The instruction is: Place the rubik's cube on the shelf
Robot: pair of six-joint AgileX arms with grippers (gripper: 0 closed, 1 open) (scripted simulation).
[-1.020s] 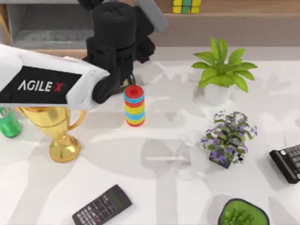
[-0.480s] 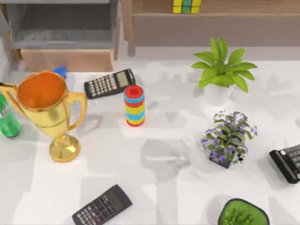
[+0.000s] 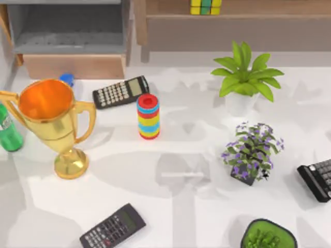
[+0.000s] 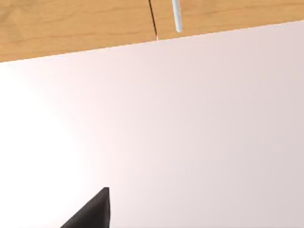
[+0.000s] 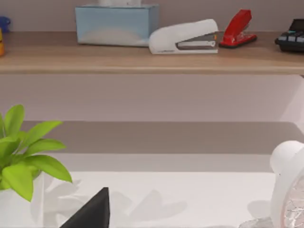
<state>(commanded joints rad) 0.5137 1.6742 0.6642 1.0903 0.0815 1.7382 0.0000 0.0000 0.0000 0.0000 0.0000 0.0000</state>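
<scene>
The left arm is gone from over the table; the rubik's cube [image 3: 206,6] sits on the shelf [image 3: 258,8], claws' state unclear

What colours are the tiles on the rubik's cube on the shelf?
Yellow and green, on the rubik's cube; top view.

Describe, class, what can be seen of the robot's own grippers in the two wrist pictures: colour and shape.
Little is on view. In the left wrist view, one dark, almost black wedge-shaped finger of the left gripper tapers to a blunt tip. The right wrist view shows a matching black wedge finger of the right gripper. No cables or markings are visible on either.
</scene>
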